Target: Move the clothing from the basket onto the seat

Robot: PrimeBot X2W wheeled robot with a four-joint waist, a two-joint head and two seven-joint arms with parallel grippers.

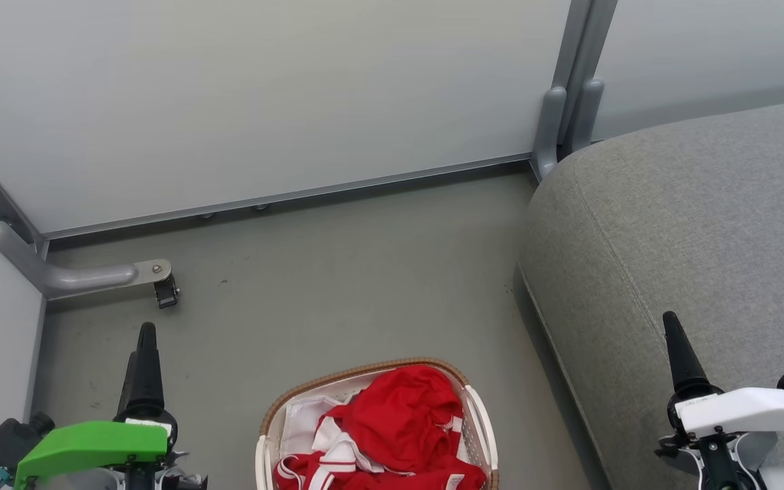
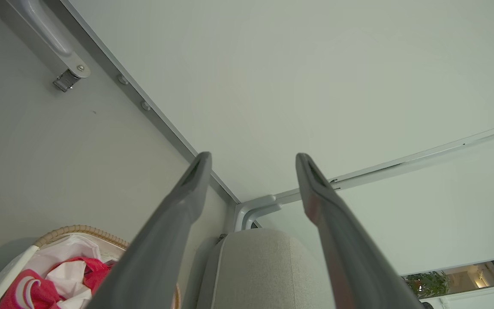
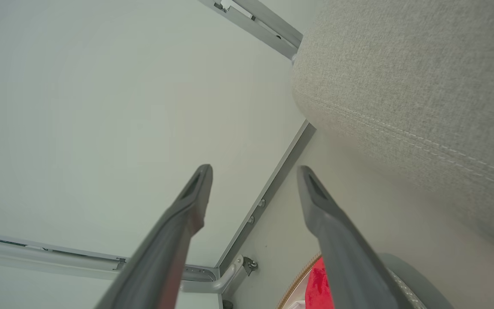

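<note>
The red clothing is heaped inside the basket, which is set on the floor near the grey seat, and is flanked by the left gripper and right gripper, both spread wide with nothing held.

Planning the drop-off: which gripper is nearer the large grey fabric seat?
Right. Right gripper hangs over the seat edge; left gripper sits beyond the white plastic basket, over floor.
</note>
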